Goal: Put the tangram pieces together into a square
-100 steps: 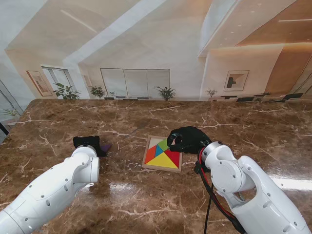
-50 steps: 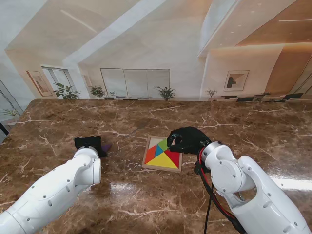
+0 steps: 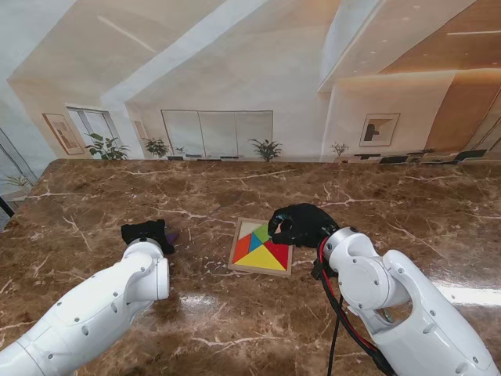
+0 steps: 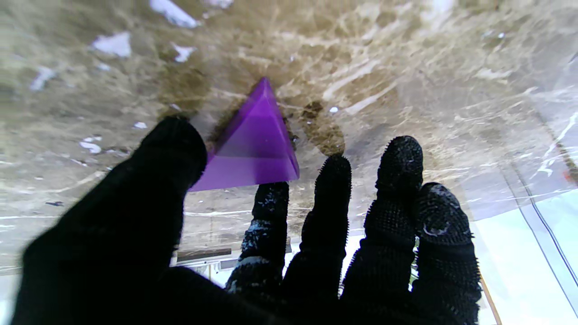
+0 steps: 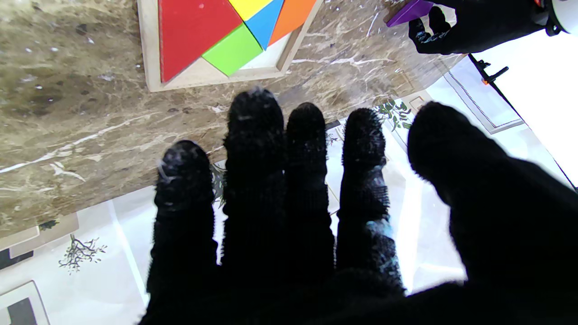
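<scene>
Over the last second my left hand (image 3: pixel 144 233) has crept a little to the right across the brown marble bench (image 3: pixel 94 196), toward the purple triangular tangram piece (image 4: pixel 253 142). The left wrist view shows that piece lying flat on the bench between my thumb and fingers (image 4: pixel 332 180). The thumb looks right against one edge, but I cannot tell if it truly touches. The fingers are spread and hold nothing, so the piece is not yet gripped.

My right hand (image 3: pixel 301 223) has not moved. It hovers at the right far corner of the shallow wooden tray (image 3: pixel 235 262), fingers extended and empty. The tray already carries red, yellow, orange, blue and green pieces, with a bare patch of tray floor showing beside the green one.

I judge the purple triangle belongs in that gap, so closing on it cleanly is what matters next.
</scene>
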`<state>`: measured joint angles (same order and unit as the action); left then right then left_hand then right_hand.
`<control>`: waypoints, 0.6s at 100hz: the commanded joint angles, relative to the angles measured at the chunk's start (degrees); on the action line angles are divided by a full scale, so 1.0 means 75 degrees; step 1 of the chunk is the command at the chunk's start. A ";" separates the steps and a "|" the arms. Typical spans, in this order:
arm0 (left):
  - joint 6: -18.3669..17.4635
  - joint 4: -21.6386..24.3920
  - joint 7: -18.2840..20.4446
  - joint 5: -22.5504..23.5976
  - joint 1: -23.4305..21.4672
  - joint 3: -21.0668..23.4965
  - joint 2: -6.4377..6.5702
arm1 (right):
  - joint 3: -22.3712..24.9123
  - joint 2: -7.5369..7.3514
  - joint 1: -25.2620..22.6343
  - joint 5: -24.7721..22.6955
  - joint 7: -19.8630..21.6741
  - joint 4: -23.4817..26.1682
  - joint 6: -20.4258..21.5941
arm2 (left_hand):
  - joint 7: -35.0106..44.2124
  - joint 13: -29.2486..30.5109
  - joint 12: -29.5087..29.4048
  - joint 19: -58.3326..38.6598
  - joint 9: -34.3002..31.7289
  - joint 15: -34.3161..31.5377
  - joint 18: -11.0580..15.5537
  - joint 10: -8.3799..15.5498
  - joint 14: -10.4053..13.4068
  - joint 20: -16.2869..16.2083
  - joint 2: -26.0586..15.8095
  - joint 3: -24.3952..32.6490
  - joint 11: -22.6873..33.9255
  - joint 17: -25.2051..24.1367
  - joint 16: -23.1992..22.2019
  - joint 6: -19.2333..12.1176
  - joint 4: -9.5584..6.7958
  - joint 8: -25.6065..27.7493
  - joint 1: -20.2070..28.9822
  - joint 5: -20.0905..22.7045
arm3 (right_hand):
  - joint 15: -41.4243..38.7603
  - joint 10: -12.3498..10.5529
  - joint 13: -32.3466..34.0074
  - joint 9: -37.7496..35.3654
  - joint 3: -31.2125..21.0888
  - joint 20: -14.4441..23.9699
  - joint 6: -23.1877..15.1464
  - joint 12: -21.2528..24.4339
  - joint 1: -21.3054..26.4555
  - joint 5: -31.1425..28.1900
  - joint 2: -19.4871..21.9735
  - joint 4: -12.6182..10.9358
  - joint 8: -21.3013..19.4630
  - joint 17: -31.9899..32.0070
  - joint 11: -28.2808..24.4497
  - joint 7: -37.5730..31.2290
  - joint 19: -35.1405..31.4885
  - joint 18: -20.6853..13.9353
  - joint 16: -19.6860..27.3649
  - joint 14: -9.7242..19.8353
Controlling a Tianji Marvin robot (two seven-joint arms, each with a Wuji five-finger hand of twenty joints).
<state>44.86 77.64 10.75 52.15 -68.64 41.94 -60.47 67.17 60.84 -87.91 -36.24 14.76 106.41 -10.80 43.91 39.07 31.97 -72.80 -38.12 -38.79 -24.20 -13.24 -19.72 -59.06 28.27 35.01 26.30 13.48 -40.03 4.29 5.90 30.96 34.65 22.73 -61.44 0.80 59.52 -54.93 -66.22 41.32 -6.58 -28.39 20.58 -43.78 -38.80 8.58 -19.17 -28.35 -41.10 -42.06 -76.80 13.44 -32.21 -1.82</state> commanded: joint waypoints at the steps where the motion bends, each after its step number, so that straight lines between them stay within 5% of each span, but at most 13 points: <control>1: 0.0120 -0.0036 0.0074 -0.0155 -0.0037 -0.0135 -0.0045 | 0.0016 -0.0001 -0.0073 0.0053 0.0122 0.0011 -0.0047 | -0.0191 0.0065 0.0188 -0.0121 -0.0156 -0.0172 -0.0320 0.0125 -0.0277 -0.0033 0.0232 0.0104 0.0186 -0.0094 0.0072 0.0132 0.0058 -0.0066 -0.0067 0.0082 | -0.0099 0.0014 0.0151 -0.0104 0.0056 0.0007 0.0087 0.0004 -0.0405 -0.0134 -0.0047 -0.0112 -0.0098 -0.0013 -0.0054 0.0054 -0.0247 0.0072 0.0043 -0.0053; 60: 0.0443 -0.0321 -0.0531 -0.0621 0.0104 -0.0455 -0.0269 | 0.0065 -0.0003 -0.0115 0.0050 0.0130 0.0050 -0.0054 | -0.0156 0.0185 0.0696 -0.0158 -0.0028 -0.0046 -0.0284 0.0193 -0.0204 0.0027 0.0279 0.0558 0.0699 -0.0048 0.0303 0.0142 0.0021 -0.0219 0.0200 0.0043 | -0.0096 0.0016 0.0149 -0.0099 0.0057 0.0006 0.0088 0.0004 -0.0410 -0.0133 -0.0052 -0.0111 -0.0099 -0.0010 -0.0046 0.0056 -0.0248 0.0075 0.0044 -0.0052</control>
<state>48.57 76.07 6.25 47.87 -67.13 38.87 -62.04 67.59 60.84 -88.25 -36.15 14.74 106.70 -10.78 42.18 39.86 35.98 -72.91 -38.12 -39.49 -24.24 -16.05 -19.73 -59.06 28.27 37.83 29.53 13.76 -38.69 7.60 5.89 30.08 34.39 23.27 -61.44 0.80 59.52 -54.93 -66.22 41.32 -6.58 -28.39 20.58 -43.78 -38.80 8.58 -19.18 -28.35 -41.10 -42.06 -76.80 13.44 -32.21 -1.82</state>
